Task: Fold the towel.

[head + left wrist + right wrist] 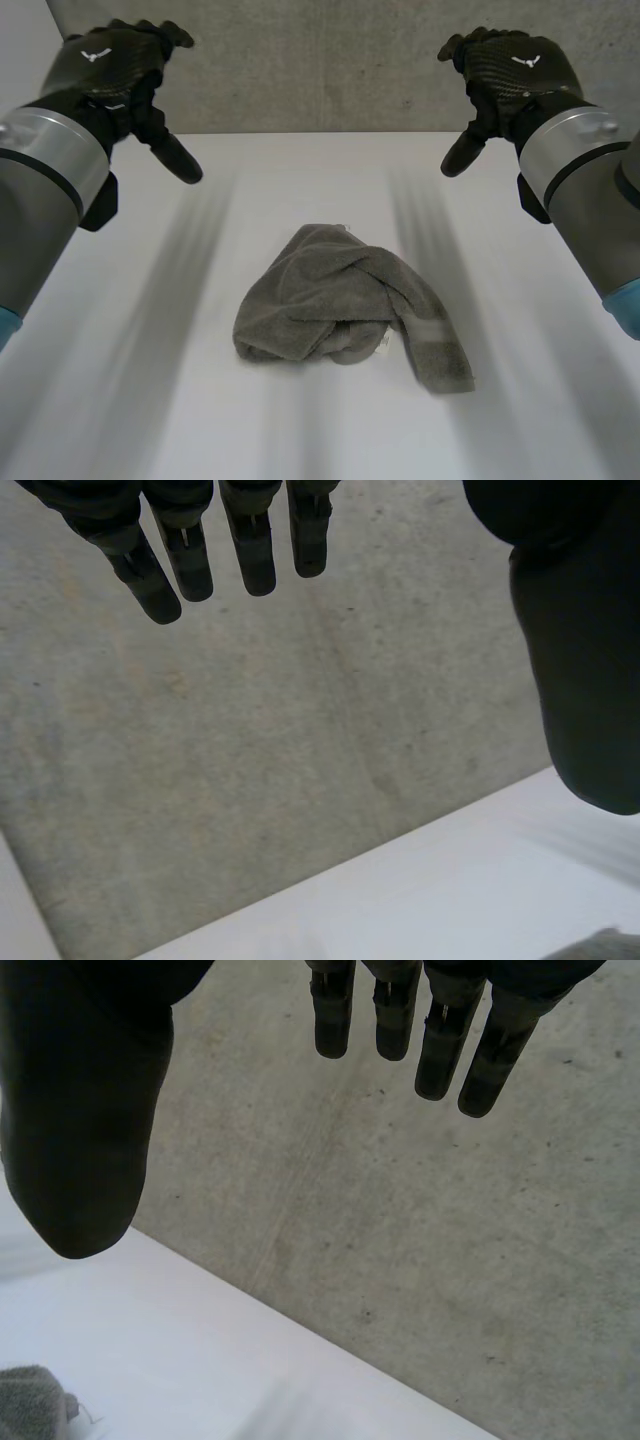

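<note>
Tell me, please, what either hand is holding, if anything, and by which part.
Nothing is held: left hand and right hand hover open, apart from the crumpled towel on the table.

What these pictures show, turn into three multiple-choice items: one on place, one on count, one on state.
1. Where lies the crumpled grey terry towel?
A. middle of the white table
B. table's far edge
C. in a robot hand
2. How many towels?
A. two
B. one
C. three
3. State of the left robot hand and right robot hand?
A. both shut on towel
B. one pinching towel
C. both open, empty
Answers: A, it sits mid-table; B, a single heap shows; C, fingers straight, nothing held.
</note>
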Controlling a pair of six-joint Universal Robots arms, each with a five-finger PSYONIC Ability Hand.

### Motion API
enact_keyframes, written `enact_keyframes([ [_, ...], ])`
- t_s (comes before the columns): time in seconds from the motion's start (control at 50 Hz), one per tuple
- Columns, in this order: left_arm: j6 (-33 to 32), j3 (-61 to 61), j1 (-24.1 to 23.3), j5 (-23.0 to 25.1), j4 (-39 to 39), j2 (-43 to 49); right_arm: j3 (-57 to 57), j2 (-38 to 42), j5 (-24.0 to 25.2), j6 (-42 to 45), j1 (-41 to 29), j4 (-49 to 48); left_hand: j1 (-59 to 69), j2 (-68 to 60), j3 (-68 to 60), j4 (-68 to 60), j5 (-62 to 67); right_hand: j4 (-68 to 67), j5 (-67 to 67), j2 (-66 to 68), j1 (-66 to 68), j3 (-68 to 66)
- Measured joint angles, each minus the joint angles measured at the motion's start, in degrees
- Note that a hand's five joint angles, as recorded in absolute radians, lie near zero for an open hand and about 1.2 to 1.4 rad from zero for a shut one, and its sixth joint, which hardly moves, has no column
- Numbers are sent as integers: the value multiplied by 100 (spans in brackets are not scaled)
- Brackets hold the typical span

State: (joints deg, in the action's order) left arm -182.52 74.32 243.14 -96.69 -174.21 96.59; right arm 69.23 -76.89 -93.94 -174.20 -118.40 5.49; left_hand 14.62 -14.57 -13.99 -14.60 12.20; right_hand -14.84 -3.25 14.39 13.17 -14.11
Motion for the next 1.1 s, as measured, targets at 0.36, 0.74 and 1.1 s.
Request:
enact_keyframes([
  [0.36, 41, 94, -995, 161, 189, 1565, -322, 1794, 602, 835, -70, 405, 0, 0, 0, 0, -1, 0, 0, 0, 0, 0],
  [0.74, -35, 118, -1137, 37, 385, 2803, -772, 3019, 887, 683, -102, 937, 5687, -6008, -6136, -6127, 6072, -6188, -6210, 6053, 6016, -6145],
  [1.1, -235, -1510, -145, -642, -311, 1381, -921, 455, 993, 71, 324, -1196, 6726, -6920, -7429, -7184, 7150, -6204, -6285, 6228, 6287, -6219],
])
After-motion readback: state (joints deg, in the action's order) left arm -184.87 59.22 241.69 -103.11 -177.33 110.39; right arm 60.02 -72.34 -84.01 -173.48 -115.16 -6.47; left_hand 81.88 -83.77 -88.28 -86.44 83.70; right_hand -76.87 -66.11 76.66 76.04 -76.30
